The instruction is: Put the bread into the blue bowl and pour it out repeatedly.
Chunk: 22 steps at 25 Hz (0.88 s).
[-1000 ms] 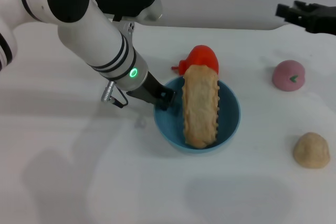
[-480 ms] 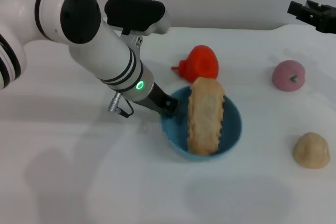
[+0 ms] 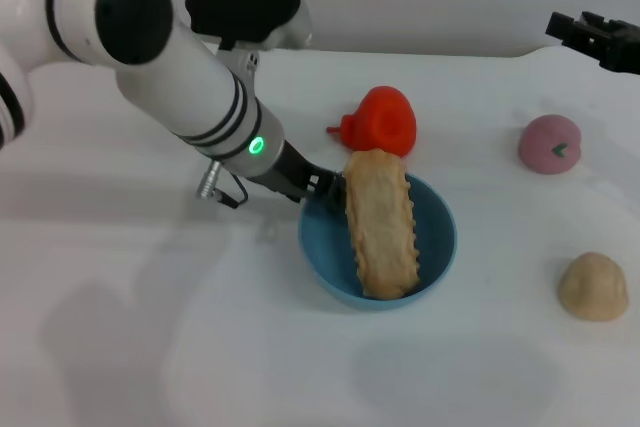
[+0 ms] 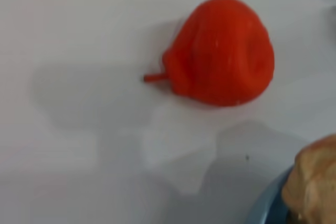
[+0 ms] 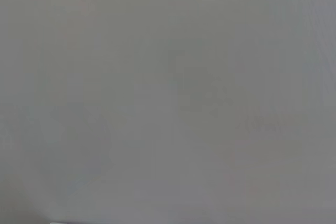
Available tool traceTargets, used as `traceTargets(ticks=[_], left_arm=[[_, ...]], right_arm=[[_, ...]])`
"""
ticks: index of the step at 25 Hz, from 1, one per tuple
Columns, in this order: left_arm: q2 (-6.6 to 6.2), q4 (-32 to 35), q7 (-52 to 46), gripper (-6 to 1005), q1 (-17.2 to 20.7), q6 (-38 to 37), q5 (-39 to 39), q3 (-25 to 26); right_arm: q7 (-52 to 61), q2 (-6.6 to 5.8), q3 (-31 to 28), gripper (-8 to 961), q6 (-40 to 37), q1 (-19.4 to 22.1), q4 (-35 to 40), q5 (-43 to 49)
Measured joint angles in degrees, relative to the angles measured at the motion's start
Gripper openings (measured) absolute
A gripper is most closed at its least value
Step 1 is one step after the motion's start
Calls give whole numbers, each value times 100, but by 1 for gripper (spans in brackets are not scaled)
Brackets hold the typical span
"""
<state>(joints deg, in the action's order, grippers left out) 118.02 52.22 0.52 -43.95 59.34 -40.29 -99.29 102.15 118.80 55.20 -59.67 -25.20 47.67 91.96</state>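
Observation:
The blue bowl (image 3: 437,247) stands in the middle of the white table. The bread (image 3: 380,223) lies lengthwise across it with its plain tan side up and its far end sticking over the rim. My left gripper (image 3: 322,187) is at the bowl's left rim and opening. The left wrist view shows a piece of the bowl's rim (image 4: 265,203) and one end of the bread (image 4: 315,182). My right gripper (image 3: 592,37) hangs far off at the back right, away from the bowl. The right wrist view shows only plain grey.
A red toy fruit (image 3: 380,119) lies just behind the bowl, and it shows in the upper middle of the left wrist view (image 4: 220,51). A pink round toy (image 3: 549,143) lies at the right. A small beige lump (image 3: 593,287) sits nearer the front right.
The left arm shifted the bowl slightly right, then back left. The bread's far end swung right and then back toward the left rim. The right gripper drew back a little to the right.

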Motion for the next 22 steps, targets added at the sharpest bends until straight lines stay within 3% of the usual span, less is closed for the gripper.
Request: traceTargets(ticks=[7, 11, 17, 22], left_arm=[[0, 415, 537, 465, 365, -149, -24, 573], [4, 708, 1000, 480, 798, -616, -177, 1012], [1, 940, 2488, 485, 1608, -2114, -1519, 1115], [11, 937, 3466, 483, 2187, -3261, -2609, 1003]], right_arm=[[15, -3, -1, 578, 0, 69, -138, -114], [8, -21, -148, 578, 46, 111, -399, -412], [-56, -21, -881, 578, 30, 210, -827, -652], [-645, -46, -1407, 578, -69, 321, -1520, -1731]])
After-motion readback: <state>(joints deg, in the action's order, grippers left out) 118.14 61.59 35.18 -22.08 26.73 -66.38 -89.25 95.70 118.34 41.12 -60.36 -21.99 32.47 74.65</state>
